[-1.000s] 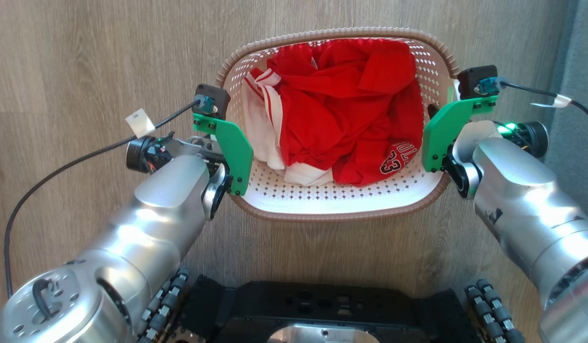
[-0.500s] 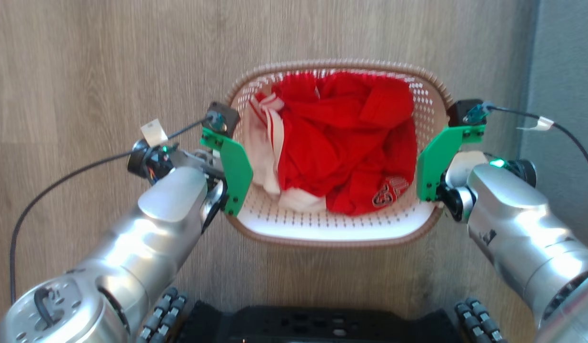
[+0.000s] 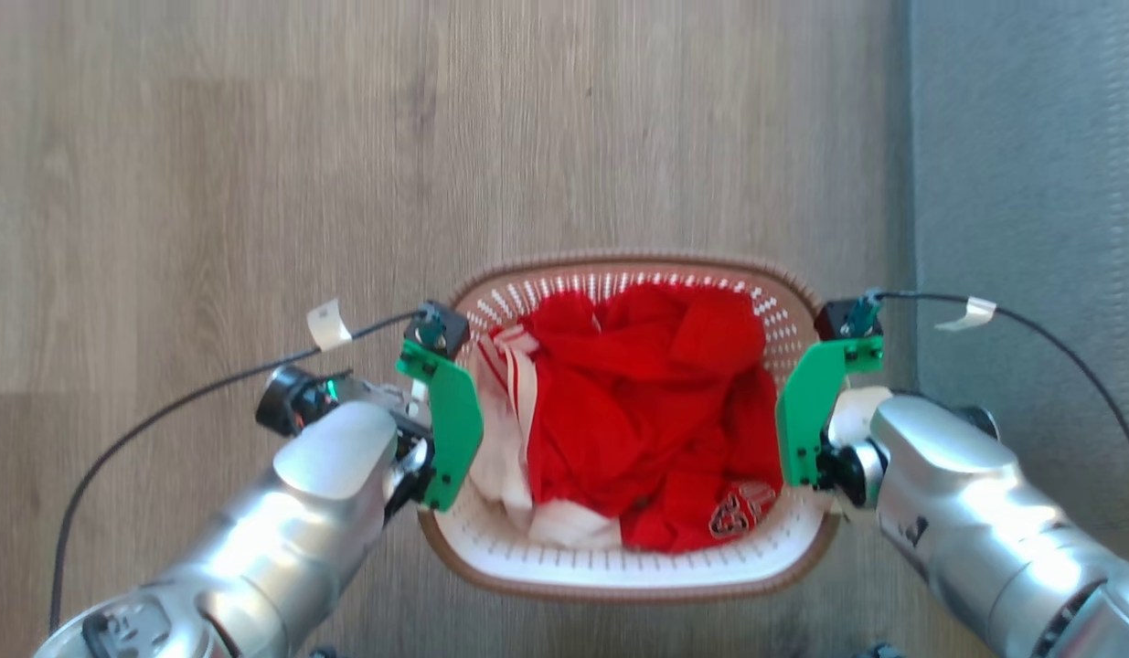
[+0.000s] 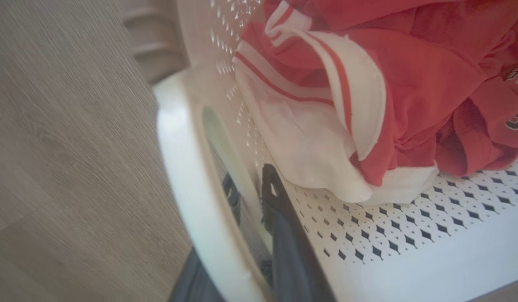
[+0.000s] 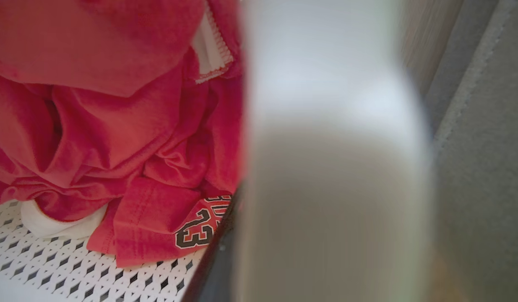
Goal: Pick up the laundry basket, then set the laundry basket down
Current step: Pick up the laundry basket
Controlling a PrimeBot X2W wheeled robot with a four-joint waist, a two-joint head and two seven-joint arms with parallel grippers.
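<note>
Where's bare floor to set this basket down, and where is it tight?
Bare wood floor lies ahead of the basket, from its far rim to the top of the head view, and leftward past the left cable. Tight on the right: the edge of the grey rug and the right cable run close beside it.

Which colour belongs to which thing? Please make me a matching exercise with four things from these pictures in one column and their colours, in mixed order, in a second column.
Things
1. laundry basket
2. jersey with the number 23
3. bracket on the left wrist
4. carpet

Colours
A. grey
B. white, with a brown rim
C. green
D. red

Pairs: 1-B, 2-D, 3-C, 4-A
</note>
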